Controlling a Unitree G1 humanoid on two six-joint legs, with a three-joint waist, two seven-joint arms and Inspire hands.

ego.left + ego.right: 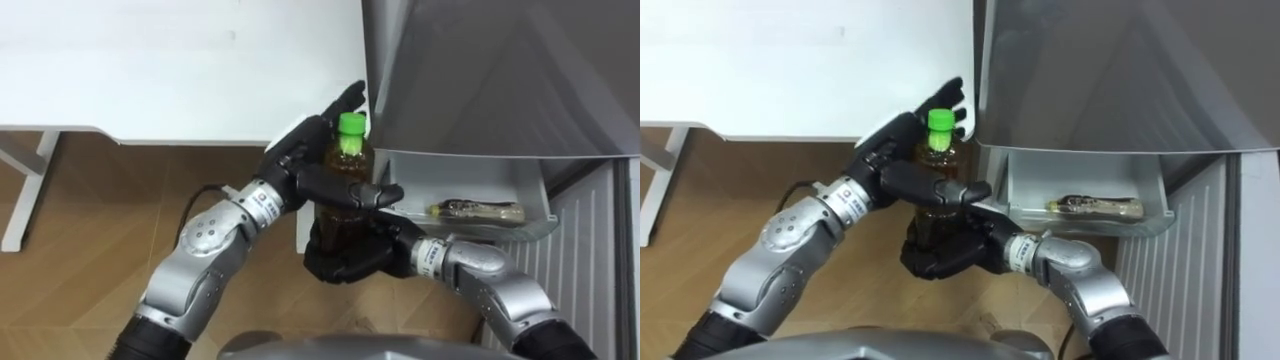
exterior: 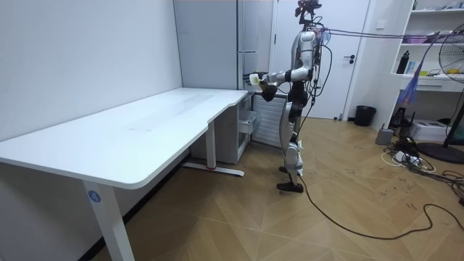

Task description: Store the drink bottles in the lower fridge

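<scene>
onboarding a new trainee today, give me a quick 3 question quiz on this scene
1. True or false: the bottle is held by one robot hand only.
2. What colour is the bottle's cap? A) red B) green C) white
3. Fill in: a second drink lies on its side in the fridge's open ____.

Key
1. True: the left robot hand is open and the right robot hand cups its base.
2. B.
3. drawer.
</scene>
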